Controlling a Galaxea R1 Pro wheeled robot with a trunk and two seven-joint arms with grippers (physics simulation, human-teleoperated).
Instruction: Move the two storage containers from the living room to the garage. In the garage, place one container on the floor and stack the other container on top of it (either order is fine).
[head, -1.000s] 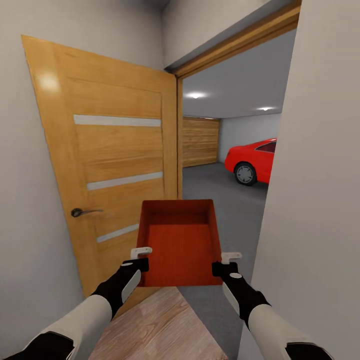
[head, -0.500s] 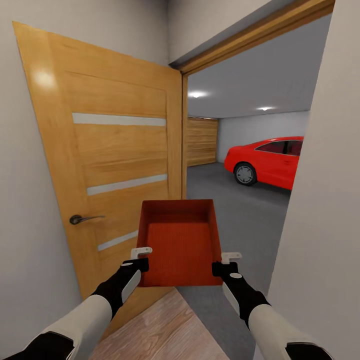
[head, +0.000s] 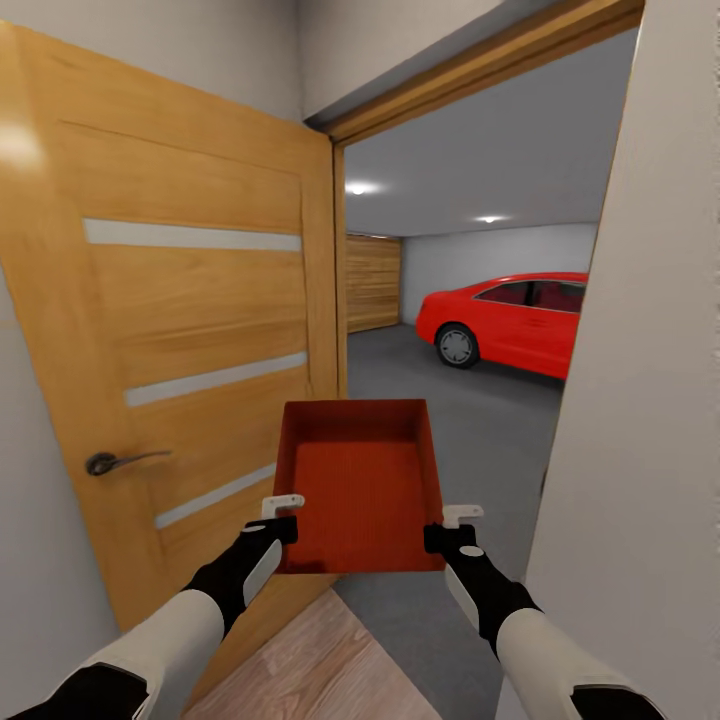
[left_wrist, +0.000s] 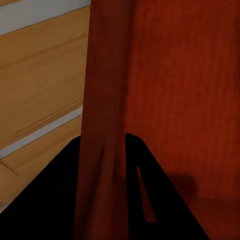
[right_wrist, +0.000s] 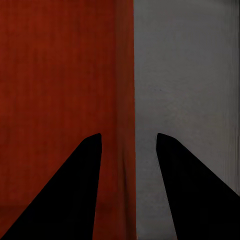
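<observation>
At the doorway: the robot stands on the light wood plank floor (head: 320, 670) at the threshold, beside an open wooden door (head: 190, 330), facing the garage's dark floor (head: 480, 430) and a red car (head: 510, 320) well beyond.
Container position: one red-orange storage container (head: 360, 480) is carried level in front of the trunk, open top up, empty, between the two arms and above the line where the wood meets the concrete.
Left gripper (head: 283, 512): closed over the container's left wall near the near corner; in the left wrist view the wall (left_wrist: 102, 125) runs between the two dark fingers (left_wrist: 165, 200).
Right gripper (head: 462, 518): clamps the right wall near its near corner; in the right wrist view the rim (right_wrist: 126, 125) sits between the fingers (right_wrist: 75, 190), though pad contact cannot be made out there.
Stiffness: judged rigid, since the straight walls show no bowing under the pinch.
Weight: probably light, being empty and thin-walled.
Slip risk: smooth walls and a grip at the near end only leave the far end overhanging, so it may tip or slide if jolted.
Best hold: opposite side walls, pinched over the rim, ideally nearer mid-length for balance.
Clearance: the door edge on the left and the wall (head: 640, 400) on the right leave little room.
</observation>
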